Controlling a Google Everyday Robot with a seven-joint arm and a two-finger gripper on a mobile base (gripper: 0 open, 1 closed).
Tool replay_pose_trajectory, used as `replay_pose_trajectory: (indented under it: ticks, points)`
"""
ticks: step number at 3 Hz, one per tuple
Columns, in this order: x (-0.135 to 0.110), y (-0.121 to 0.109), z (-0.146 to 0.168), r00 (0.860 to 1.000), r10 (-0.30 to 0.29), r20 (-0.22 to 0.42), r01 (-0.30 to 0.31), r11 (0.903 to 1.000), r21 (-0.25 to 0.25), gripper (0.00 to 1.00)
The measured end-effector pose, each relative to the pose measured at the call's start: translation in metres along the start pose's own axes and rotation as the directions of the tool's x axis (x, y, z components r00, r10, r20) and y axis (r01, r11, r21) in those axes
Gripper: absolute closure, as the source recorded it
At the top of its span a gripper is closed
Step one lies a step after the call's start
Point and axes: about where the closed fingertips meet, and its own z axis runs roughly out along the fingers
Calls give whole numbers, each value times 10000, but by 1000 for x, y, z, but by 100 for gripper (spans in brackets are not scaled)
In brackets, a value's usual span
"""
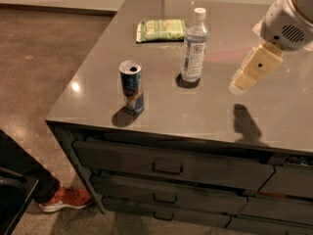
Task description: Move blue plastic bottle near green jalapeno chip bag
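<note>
Gripper (240, 82) hangs above the table (274, 116), empty; it stands fully open. Blue plastic bottle (194, 45) upright to its left in view, near but apart. Green jalapeno chip bag (161, 30) flat beyond the bottle, farther left and back. Can (132, 86) farther left, toward the front edge.

Risk, as judged: the bottle is tall and light. A high or off-centre approach likely tips it, and it rolls.
</note>
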Motion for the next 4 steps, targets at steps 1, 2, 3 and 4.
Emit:
replay_pose_trajectory:
  ticks: [1, 2, 3, 4]
  points:
    - [-1, -18, 5, 9905, 1233, 608, -1271, 9899, 625, 0]
    - [-10, -34, 11, 9637, 2264, 1412, -2400, 9668, 875, 0]
    - [-17, -39, 15, 9488, 2610, 1779, -2800, 9557, 913, 0]
    - [-18, -39, 16, 9464, 2651, 1846, -2845, 9547, 875, 0]
